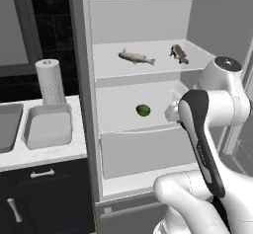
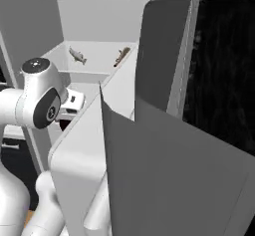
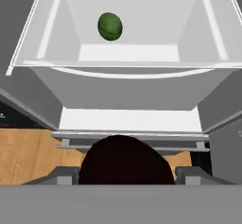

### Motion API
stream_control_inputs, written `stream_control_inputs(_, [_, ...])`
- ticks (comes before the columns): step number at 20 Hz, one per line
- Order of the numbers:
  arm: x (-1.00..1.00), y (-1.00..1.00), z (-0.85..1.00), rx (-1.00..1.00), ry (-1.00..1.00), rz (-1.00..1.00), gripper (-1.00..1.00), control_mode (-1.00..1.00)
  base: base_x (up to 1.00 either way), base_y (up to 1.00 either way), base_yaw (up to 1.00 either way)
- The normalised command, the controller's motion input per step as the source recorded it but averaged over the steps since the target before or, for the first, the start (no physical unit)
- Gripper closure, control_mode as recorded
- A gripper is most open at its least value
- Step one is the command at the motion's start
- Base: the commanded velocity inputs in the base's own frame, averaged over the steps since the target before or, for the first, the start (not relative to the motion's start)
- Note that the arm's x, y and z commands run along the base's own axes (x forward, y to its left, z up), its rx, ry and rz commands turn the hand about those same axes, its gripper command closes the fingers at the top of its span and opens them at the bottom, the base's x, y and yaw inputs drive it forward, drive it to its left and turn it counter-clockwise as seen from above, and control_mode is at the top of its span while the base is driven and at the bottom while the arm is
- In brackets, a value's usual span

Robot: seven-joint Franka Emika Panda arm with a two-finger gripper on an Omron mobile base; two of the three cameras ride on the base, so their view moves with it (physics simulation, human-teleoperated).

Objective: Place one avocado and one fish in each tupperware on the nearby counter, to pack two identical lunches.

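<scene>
My gripper (image 3: 125, 175) is shut on the blackish-maroon avocado (image 3: 124, 161), also seen as a dark patch under the hand (image 2: 64, 124), in front of the open fridge. A round green avocado (image 1: 143, 110) (image 3: 110, 26) lies on the middle fridge shelf, ahead of the hand. On the upper shelf lie the silvery fish (image 1: 136, 57) (image 2: 77, 55) and, to its right, the olive-brown fish (image 1: 179, 53) (image 2: 122, 56). An off-white tupperware (image 1: 48, 127) sits empty on the counter (image 1: 49, 155) left of the fridge. A grey tupperware (image 1: 9, 127) is cut by the left edge.
A white perforated roll (image 1: 50, 81) stands behind the off-white tray. The open fridge door (image 2: 149, 155) looms close on the right. A pale drawer (image 3: 127, 83) sits below the middle shelf, with wooden floor (image 3: 28, 152) beneath. Dark cabinet fronts (image 1: 44, 198) lie under the counter.
</scene>
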Motion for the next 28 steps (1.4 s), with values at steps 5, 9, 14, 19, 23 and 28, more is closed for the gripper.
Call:
stream_control_inputs(5, [0.00, 0.00, 0.00, 0.00, 0.00, 0.00, 1.00, 1.00, -0.53, 0.82, 0.00])
stream_control_inputs(9, [0.00, 0.00, 0.00, 0.00, 0.00, 0.00, 1.00, 1.00, -0.13, 1.00, -0.03])
stream_control_inputs(14, [0.00, 0.00, 0.00, 0.00, 0.00, 0.00, 1.00, 1.00, -0.01, 1.00, -0.04])
stream_control_inputs(19, [0.00, 0.00, 0.00, 0.00, 0.00, 0.00, 1.00, 1.00, 0.04, 1.00, -0.07])
stream_control_inputs(23, [0.00, 0.00, 0.00, 0.00, 0.00, 0.00, 1.00, 1.00, 0.28, 0.92, -0.02])
stream_control_inputs(28, [0.00, 0.00, 0.00, 0.00, 0.00, 0.00, 1.00, 1.00, 0.43, 0.49, -0.03])
